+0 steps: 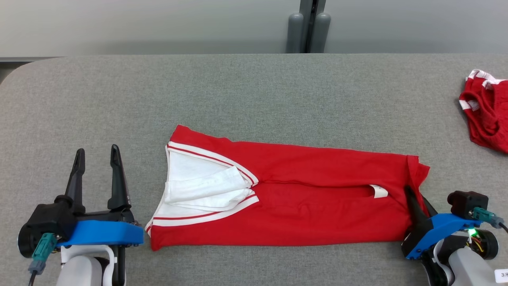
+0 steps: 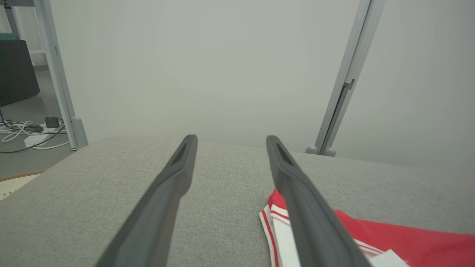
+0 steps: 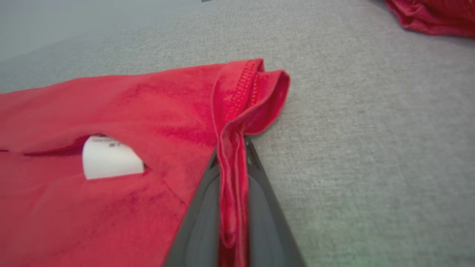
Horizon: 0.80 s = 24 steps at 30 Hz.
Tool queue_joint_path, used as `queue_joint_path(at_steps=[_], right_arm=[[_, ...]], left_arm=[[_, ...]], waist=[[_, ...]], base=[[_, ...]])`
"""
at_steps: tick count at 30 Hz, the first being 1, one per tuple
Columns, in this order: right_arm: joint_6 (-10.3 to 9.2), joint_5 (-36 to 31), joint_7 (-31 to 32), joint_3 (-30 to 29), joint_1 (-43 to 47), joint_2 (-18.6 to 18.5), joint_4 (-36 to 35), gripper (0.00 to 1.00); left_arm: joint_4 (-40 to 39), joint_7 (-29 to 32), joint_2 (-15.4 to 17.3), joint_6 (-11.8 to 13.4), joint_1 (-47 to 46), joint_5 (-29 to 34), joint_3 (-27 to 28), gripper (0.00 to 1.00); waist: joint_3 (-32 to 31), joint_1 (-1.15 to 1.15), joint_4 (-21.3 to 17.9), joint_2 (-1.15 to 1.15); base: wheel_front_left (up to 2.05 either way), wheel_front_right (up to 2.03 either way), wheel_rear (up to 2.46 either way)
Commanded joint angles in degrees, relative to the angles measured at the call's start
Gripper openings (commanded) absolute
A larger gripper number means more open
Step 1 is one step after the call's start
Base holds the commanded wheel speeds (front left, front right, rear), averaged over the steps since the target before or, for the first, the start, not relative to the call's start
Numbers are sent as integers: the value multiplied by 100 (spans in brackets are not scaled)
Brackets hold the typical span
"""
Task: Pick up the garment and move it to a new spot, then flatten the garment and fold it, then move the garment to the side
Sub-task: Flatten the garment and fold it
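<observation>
The garment (image 1: pixel 301 190) is red with white trim, folded lengthwise into a long band across the middle of the grey table (image 1: pixel 246 91). Its white-lined neck end faces left. My right gripper (image 1: pixel 412 198) is shut on the garment's right hem; in the right wrist view the red edge (image 3: pixel 233 178) is pinched between the two dark fingers, beside a white label (image 3: pixel 109 157). My left gripper (image 1: pixel 97 161) stands open over bare table left of the neck end, nothing between its fingers. The left wrist view shows the garment's corner (image 2: pixel 389 237) just right of that gripper (image 2: pixel 232 141).
A second red garment (image 1: pixel 488 111) with white trim lies bunched at the table's far right edge. Behind the table stand a pale wall and a grey post (image 1: pixel 309 28). Cables (image 2: pixel 26 129) lie on the floor off the table's left end.
</observation>
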Motion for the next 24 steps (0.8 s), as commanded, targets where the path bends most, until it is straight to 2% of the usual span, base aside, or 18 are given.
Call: queue_joint_path(at_steps=[1,13,17,24], right_arm=[[-2,57,-17,-25,57,-102,49,0],[-4,-97,-142,-740,-279,-1064,-69,0],[-3,-234,-76,-726,-329,-1046,-310,0],[-1,-390,64,-517,-192,-604,-1122,0]], left_arm=[[19,-24,-39,-37,60,71,67,100],[66,-24,-219,-187,112,354,345,100],[74,-24,-260,-214,108,401,391,100],[92,-24,-296,-255,107,446,439,100]], waist=[[-15,0,-11,0],[-62,0,-87,0],[-64,0,-128,0],[-78,0,-180,0]], base=[[0,0,0],[0,0,0],[0,0,0],[0,0,0]])
